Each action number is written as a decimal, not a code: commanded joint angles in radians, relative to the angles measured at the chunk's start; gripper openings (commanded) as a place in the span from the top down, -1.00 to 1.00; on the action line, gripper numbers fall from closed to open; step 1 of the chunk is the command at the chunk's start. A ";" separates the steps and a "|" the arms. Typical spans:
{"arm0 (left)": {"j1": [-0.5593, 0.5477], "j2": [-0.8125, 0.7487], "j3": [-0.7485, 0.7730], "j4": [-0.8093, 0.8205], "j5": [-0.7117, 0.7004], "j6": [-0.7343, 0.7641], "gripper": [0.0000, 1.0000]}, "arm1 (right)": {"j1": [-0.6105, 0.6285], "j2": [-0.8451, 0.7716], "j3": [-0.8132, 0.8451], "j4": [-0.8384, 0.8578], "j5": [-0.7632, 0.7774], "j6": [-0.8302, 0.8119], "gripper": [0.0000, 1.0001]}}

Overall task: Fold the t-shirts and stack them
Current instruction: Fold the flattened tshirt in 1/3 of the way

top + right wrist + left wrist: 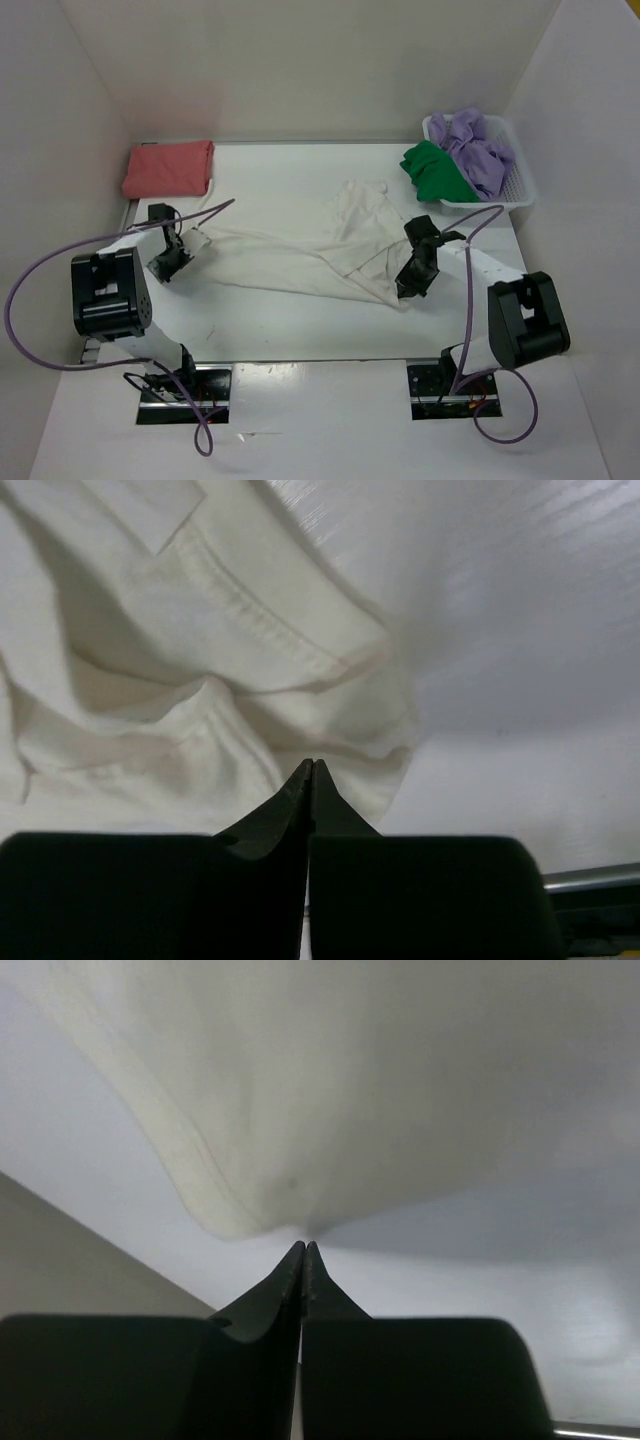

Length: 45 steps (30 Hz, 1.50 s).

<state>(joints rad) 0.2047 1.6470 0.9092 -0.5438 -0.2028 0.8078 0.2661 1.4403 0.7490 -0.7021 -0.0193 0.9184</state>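
Top external view: a cream-white cloth t-shirt (300,260) is drawn out in a twisted band across the middle of the bench (280,180), from near the left edge to near the right. The left hand (305,1250) is clenched on one bunched end, and the right hand (312,768) is clenched on a hemmed fold at the other. A salmon-red cloth t-shirt (168,168) lies folded at the far left corner. A bright green cloth t-shirt (432,172) and a lavender-purple cloth t-shirt (478,145) wait in the white plastic mesh basket (522,188) at the far right corner. This looks like the spreading step for the second shirt. The next move calls for untwisting it and laying it flat before folding.
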 commanded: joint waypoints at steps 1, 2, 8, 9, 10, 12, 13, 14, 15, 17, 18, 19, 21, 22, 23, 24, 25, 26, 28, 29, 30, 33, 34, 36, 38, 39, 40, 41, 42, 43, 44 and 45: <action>0.038 -0.140 -0.058 -0.025 0.042 0.057 1.00 | 0.010 -0.124 0.067 -0.106 0.044 -0.019 1.00; 0.038 -0.192 -0.073 -0.025 0.042 0.074 1.00 | 0.010 -0.136 0.067 -0.128 0.053 -0.019 0.62; 0.038 -0.210 -0.080 -0.005 0.115 0.088 0.09 | 0.142 -0.212 0.099 -0.171 0.108 0.037 -0.06; 0.038 -0.201 -0.067 -0.005 0.150 0.079 -0.09 | 0.142 -0.212 0.089 -0.171 0.096 0.037 -0.13; 0.038 -0.191 -0.058 -0.005 0.169 0.079 -0.29 | 0.166 -0.212 0.089 -0.157 0.078 0.037 -0.17; 0.029 -0.179 -0.038 -0.005 0.201 0.091 -0.38 | 0.185 -0.193 0.075 -0.135 0.055 0.037 -0.24; 0.018 -0.179 -0.038 0.007 0.212 0.091 -0.41 | 0.196 -0.184 0.075 -0.125 0.055 0.037 -0.24; 0.009 -0.168 -0.038 0.016 0.212 0.102 -0.41 | 0.218 -0.161 0.075 -0.125 0.055 0.046 -0.28; -0.001 -0.156 -0.038 0.016 0.221 0.111 -0.45 | 0.228 -0.150 0.075 -0.125 0.055 0.046 -0.32; -0.014 -0.121 -0.038 0.016 0.221 0.126 -0.47 | 0.228 -0.121 0.075 -0.125 0.055 0.057 -0.35; -0.031 -0.102 -0.038 0.016 0.221 0.139 -0.50 | 0.228 -0.112 0.066 -0.111 0.055 0.057 -0.35; -0.045 -0.063 -0.038 0.025 0.203 0.139 -0.50 | 0.228 -0.101 0.066 -0.100 0.055 0.057 -0.41; -0.045 -0.023 -0.038 0.053 0.181 0.130 -0.50 | 0.228 -0.066 0.053 -0.070 0.044 0.057 -0.43; -0.054 0.012 -0.038 0.062 0.171 0.120 -0.50 | 0.228 -0.054 0.044 -0.069 0.044 0.057 -0.43; -0.054 0.028 -0.038 0.074 0.152 0.120 -0.47 | 0.228 -0.041 0.044 -0.069 0.044 0.057 -0.43; -0.054 0.043 -0.038 0.094 0.142 0.108 -0.43 | 0.228 -0.018 0.044 -0.069 0.044 0.047 -0.43; -0.054 0.057 -0.038 0.085 0.141 0.108 -0.36 | 0.228 -0.009 0.044 -0.060 0.053 0.046 -0.33; -0.045 0.068 -0.026 0.085 0.141 0.087 -0.02 | 0.228 0.000 0.044 -0.060 0.053 0.046 -0.27; -0.045 0.079 -0.015 0.094 0.141 0.074 0.45 | 0.228 0.012 0.044 -0.060 0.073 0.046 -0.01; -0.045 0.079 -0.015 0.108 0.129 0.074 0.67 | 0.219 0.012 0.044 -0.060 0.082 0.046 0.02; -0.045 0.079 -0.015 0.117 0.117 0.074 0.85 | 0.219 0.012 0.044 -0.060 0.105 0.046 0.02; -0.045 0.079 -0.015 0.129 0.092 0.074 1.00 | 0.193 0.011 0.065 -0.102 0.134 0.056 -0.10; -0.045 0.079 -0.015 0.139 0.092 0.074 1.00 | 0.193 -0.004 0.078 -0.117 0.151 0.056 -0.13; -0.045 0.066 -0.024 0.139 0.092 0.074 1.00 | 0.203 -0.014 0.121 -0.171 0.185 0.056 -0.24; -0.045 0.042 -0.024 0.139 0.092 0.074 1.00 | 0.203 -0.024 0.130 -0.168 0.196 0.056 -0.32; -0.045 0.042 -0.033 0.128 0.092 0.074 1.00 | 0.203 -0.024 0.130 -0.152 0.179 0.040 -0.39; -0.045 0.027 -0.033 0.128 0.101 0.074 1.00 | 0.203 -0.003 0.130 -0.133 0.159 0.040 -0.41; -0.045 0.016 -0.033 0.128 0.102 0.074 1.00 | 0.203 0.040 0.107 -0.107 0.087 0.011 -0.41; -0.045 0.016 -0.033 0.128 0.102 0.074 1.00 | 0.203 0.064 0.095 -0.038 0.041 0.011 -0.41; -0.045 0.007 -0.033 0.119 0.102 0.074 1.00 | 0.203 0.086 0.072 -0.002 -0.003 0.001 -0.34; -0.045 0.007 -0.033 0.119 0.102 0.074 1.00 | 0.203 0.106 0.072 0.024 -0.066 0.000 -0.27; -0.045 0.007 -0.033 0.119 0.092 0.074 1.00 | 0.212 0.138 0.061 0.041 -0.076 0.000 -0.20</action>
<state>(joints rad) 0.1501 1.6566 0.9024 -0.4217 -0.1535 0.9054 0.4709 1.5177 0.8371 -0.7605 0.0162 0.9363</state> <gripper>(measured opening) 0.009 0.616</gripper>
